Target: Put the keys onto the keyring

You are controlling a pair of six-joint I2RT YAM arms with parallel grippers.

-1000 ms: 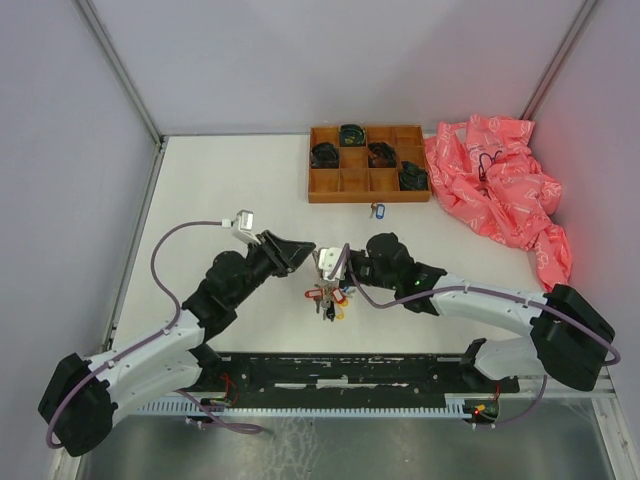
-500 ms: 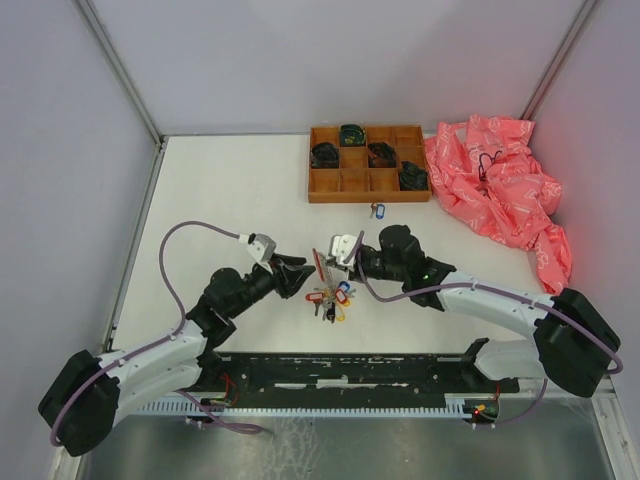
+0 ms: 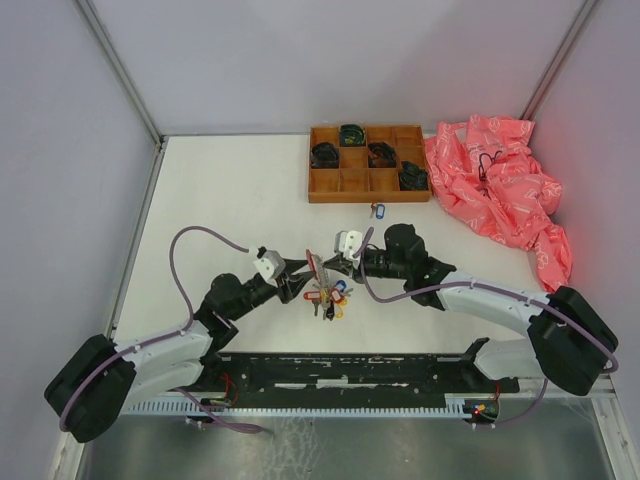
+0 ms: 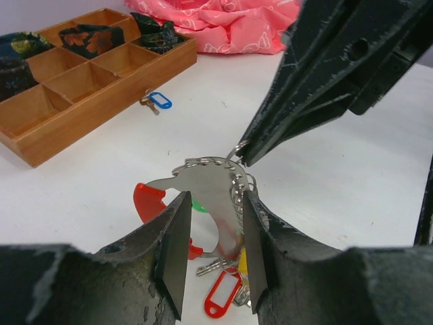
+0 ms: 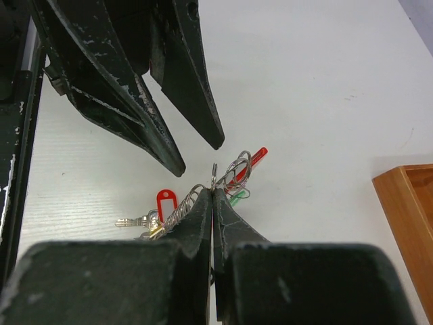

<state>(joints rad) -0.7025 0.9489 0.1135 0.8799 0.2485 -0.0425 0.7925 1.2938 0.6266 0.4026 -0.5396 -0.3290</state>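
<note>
Tray first: the wooden tray (image 3: 365, 198) sits at the far side of the table (image 3: 230, 190). Four of its compartments each hold one of the dark coiled items (image 3: 325, 155). One blue-tagged key (image 3: 377, 210) lies on the table just in front of the tray's near wall, outside it. A crumpled pink bag (image 3: 500, 190) is bunched up to the tray's right, touching or nearly touching it.

Your two arms meet mid-table. Your right gripper (image 5: 213, 193) is clamped tight on the keyring (image 5: 238, 169), pinching the thin wire at its fingertips and holding it up off the table. The keys (image 3: 328, 300) hang below in a bunch, with red, yellow and blue tags down at the surface. Your left gripper (image 3: 300, 280) has its jaws apart, pointed at the ring from the other side.

Views differ here. The left wrist view shows a flat silvery piece and the red strap (image 4: 149, 201) framed between your left fingers, which looks like a hold. The right wrist view shows both left fingertips short of the ring with bare table between them, so nothing is grasped. Both wrist views show the coiled wire turns and a loose key lying flat. The top view and the left wrist view both show all four filled compartments.
</note>
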